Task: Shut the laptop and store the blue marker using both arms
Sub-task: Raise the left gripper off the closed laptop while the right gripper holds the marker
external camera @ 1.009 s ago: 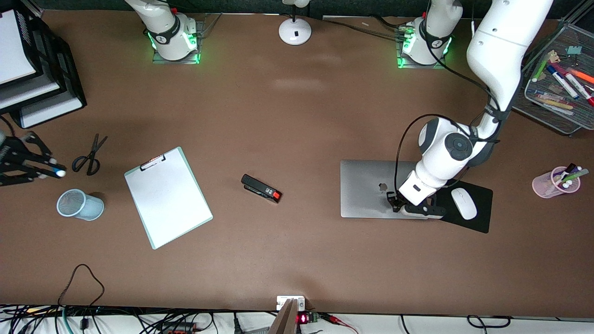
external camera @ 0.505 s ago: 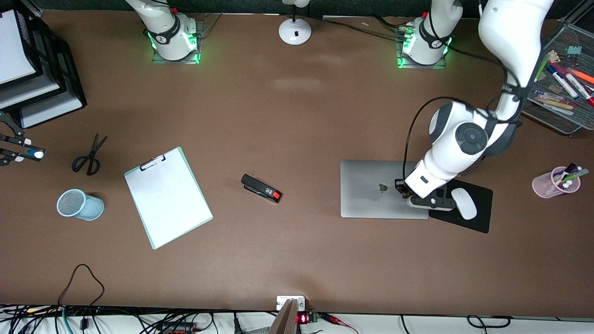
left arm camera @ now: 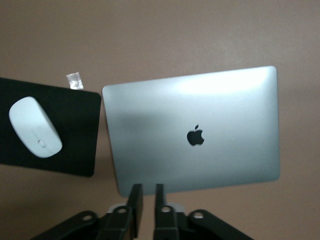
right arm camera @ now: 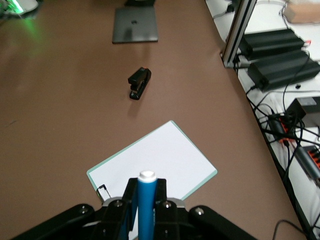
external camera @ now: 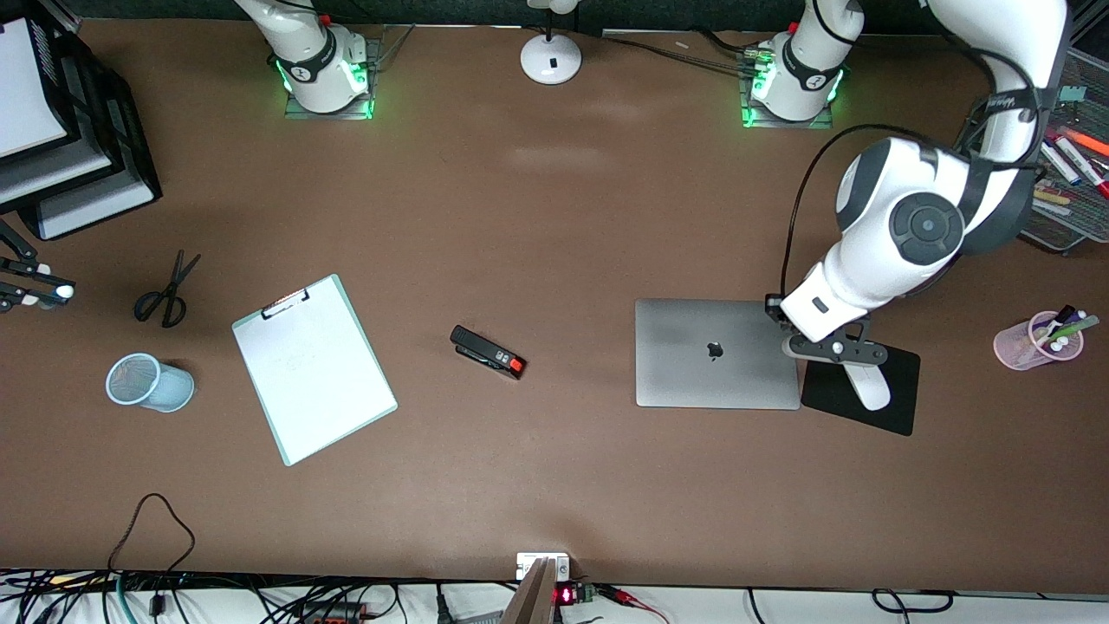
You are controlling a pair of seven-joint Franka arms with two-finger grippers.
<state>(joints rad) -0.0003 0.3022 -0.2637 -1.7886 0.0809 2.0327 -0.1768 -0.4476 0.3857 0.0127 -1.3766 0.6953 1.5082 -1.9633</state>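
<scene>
The silver-grey laptop lies closed on the table, apple logo up; it also shows in the left wrist view. My left gripper is up in the air over the laptop's corner by the mouse pad, slightly open and empty. My right gripper is at the right arm's end of the table, over bare table beside the scissors. It is shut on the blue marker, whose white end sticks out past the fingers.
A pale blue mesh cup stands nearer the camera than the right gripper. Clipboard and stapler lie mid-table. White mouse on black pad, pink pen cup and mesh tray are at the left arm's end.
My left gripper has lifted off the laptop lid and drawn back toward its base. My right gripper has carried the blue marker farther toward the table's end, away from the mesh cup.
</scene>
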